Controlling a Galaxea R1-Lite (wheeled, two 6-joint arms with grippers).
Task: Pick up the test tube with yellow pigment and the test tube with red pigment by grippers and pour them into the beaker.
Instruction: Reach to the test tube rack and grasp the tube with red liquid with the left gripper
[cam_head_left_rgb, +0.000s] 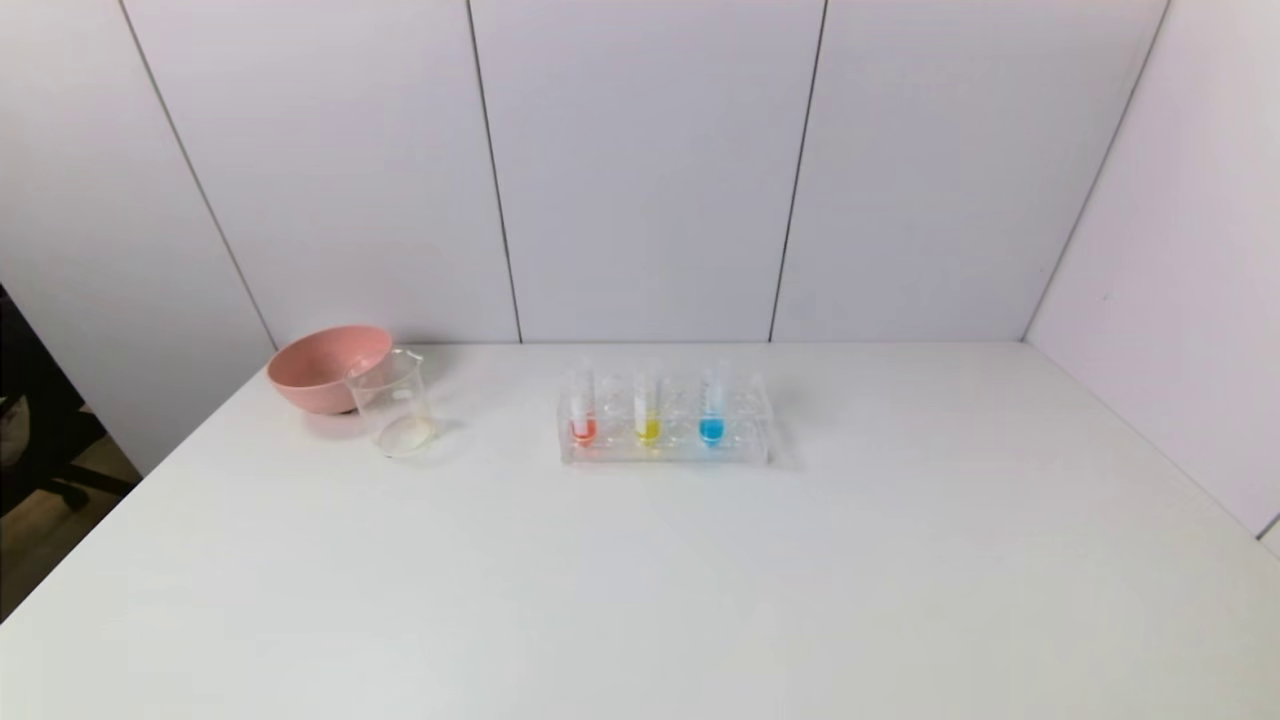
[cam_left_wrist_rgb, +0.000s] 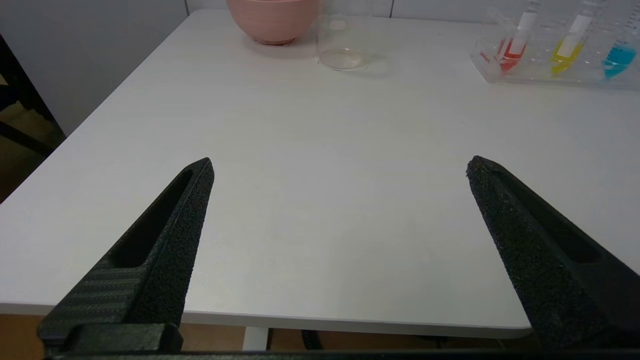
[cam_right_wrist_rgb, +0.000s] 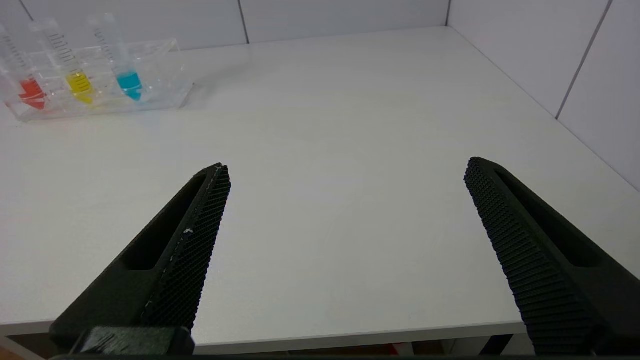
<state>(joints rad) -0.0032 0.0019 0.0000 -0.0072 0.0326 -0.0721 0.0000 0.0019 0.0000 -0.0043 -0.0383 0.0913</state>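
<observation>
the left gripper was held over the near edge of the white table, its two black fingers spread wide with nothing between them. the right gripper was held likewise over the near edge, farther to the right, its fingers also spread wide and empty. neither gripper was seen in the head view.

farther out, toward the far middle of the table, a clear rack was set, and three tubes were stood upright in it in a row. the test tube with red pigment was placed at the left end, the test tube with yellow pigment just beside it in the middle, and a blue-tipped tube to the right.

to the left of the rack, well apart from it, the beaker was stood upright on the table. a pink bowl was seen just behind the beaker, to its far left.
</observation>
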